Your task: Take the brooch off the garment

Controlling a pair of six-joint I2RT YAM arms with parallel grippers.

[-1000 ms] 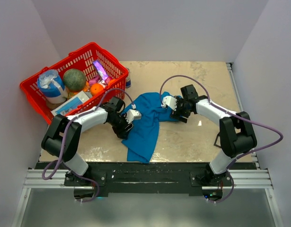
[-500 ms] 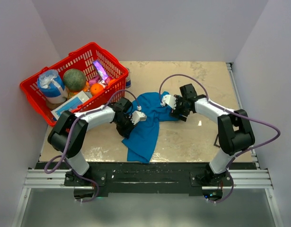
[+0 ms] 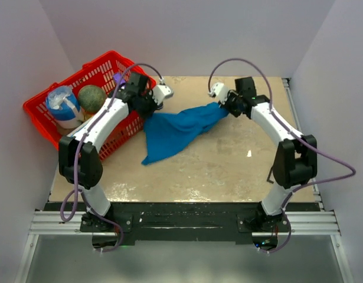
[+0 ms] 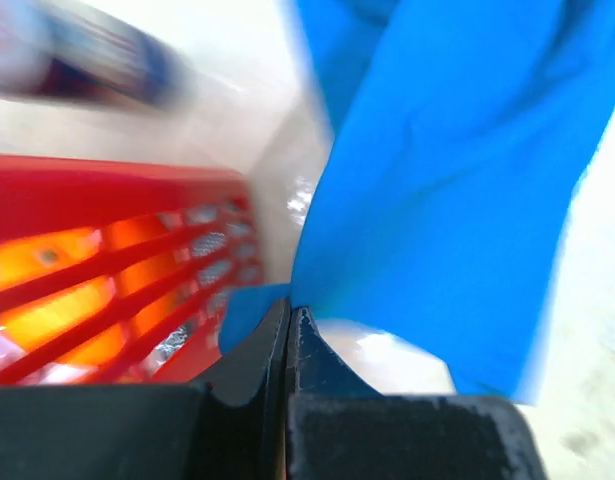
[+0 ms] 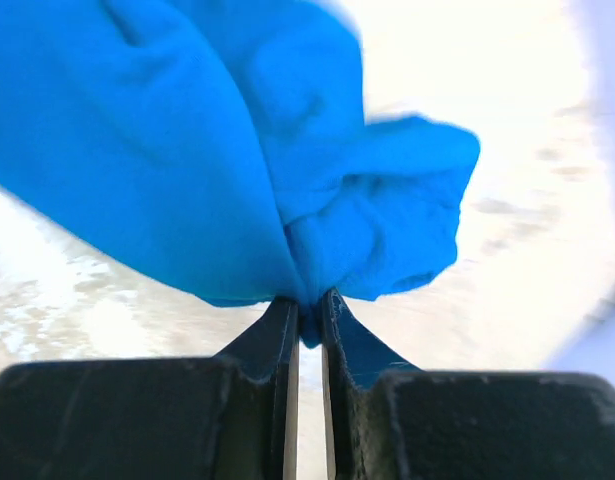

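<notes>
The garment (image 3: 178, 130), a bright blue T-shirt, hangs stretched between my two grippers over the far half of the table, and its lower end trails down to the left. My left gripper (image 3: 148, 113) is shut on its left end beside the basket; in the left wrist view the jaws (image 4: 290, 308) pinch a thin edge of the blue cloth (image 4: 457, 180). My right gripper (image 3: 223, 109) is shut on the right end, with a bunched fold of cloth (image 5: 187, 130) caught between the fingertips of the gripper (image 5: 307, 302). The brooch is out of view.
A red basket (image 3: 42, 127) stands at the back left, close to my left arm, holding a green melon (image 3: 92, 98), a blue-and-white roll (image 3: 62, 104) and other goods. Its red wall (image 4: 107, 200) fills the left of the left wrist view. The beige table (image 3: 228, 171) stretches in front.
Both grippers have shut on the shirt. Both arms have swung toward the far side, lifting and stretching the cloth between them, so it no longer lies crumpled mid-table.
</notes>
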